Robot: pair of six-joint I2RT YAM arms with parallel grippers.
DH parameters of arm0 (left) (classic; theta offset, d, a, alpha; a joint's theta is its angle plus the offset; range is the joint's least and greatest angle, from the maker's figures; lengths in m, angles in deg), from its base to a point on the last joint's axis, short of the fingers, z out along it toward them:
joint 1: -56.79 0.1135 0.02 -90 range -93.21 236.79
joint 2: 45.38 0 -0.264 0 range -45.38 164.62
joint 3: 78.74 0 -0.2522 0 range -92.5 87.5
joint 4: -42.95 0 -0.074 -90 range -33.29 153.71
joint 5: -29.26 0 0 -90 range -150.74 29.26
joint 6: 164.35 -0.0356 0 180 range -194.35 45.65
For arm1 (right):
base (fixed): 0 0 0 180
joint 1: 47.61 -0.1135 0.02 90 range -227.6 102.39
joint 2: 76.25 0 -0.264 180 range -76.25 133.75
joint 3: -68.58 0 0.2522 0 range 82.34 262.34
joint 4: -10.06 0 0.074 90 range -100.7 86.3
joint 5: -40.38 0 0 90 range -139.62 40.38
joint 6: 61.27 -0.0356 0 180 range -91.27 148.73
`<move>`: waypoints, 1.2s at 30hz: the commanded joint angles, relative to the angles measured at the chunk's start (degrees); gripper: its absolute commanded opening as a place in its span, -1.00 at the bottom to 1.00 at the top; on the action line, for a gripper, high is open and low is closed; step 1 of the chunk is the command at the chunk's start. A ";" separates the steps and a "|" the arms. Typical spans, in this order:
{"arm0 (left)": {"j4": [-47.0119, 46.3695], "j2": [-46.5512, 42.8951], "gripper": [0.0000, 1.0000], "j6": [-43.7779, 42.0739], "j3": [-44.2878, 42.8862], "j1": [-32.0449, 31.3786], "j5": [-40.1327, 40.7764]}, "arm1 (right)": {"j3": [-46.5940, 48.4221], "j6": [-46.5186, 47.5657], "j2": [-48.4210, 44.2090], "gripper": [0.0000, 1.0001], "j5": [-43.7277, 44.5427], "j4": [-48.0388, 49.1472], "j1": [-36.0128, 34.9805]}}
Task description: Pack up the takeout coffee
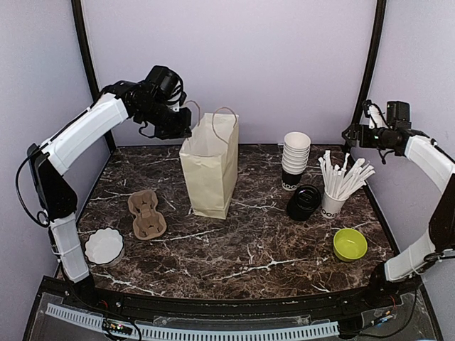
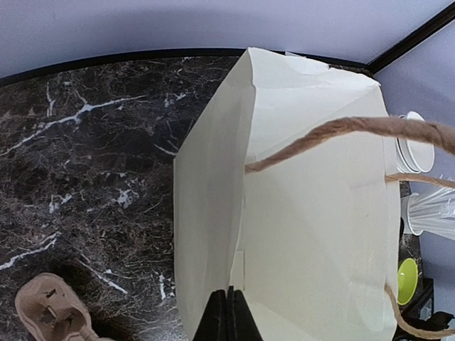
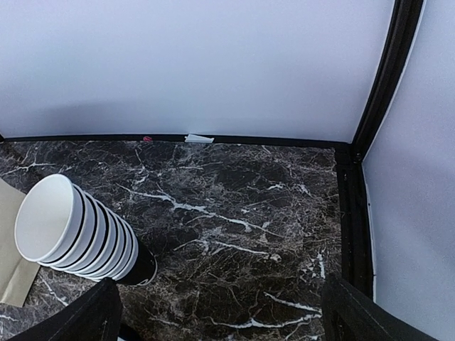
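One weak point: left gripper (image 2: 229, 298) clenched at the paper bag (image 1: 210, 170) rim (paper caught? can't tell); a pull could tip it; right gripper (image 3: 224, 309) released, empty.

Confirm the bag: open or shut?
Open: the paper bag stands upright, its mouth spread wide in the left wrist view, with nothing visible inside.

Overhead spans table (image 1: 249, 249); downward wrist views share cup stack (image 3: 71, 227).
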State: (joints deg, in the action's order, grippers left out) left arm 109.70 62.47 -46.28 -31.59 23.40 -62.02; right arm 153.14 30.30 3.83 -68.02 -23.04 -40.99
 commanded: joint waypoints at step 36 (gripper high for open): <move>-6.65 6.78 0.14 -25.39 -12.54 20.10 -1.37 | 15.14 17.37 4.46 0.29 -17.69 -16.62 -3.85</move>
State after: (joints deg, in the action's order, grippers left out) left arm 103.49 68.76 -71.39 -39.94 42.83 -63.51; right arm 163.66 43.21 6.65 -83.95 -35.82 -42.83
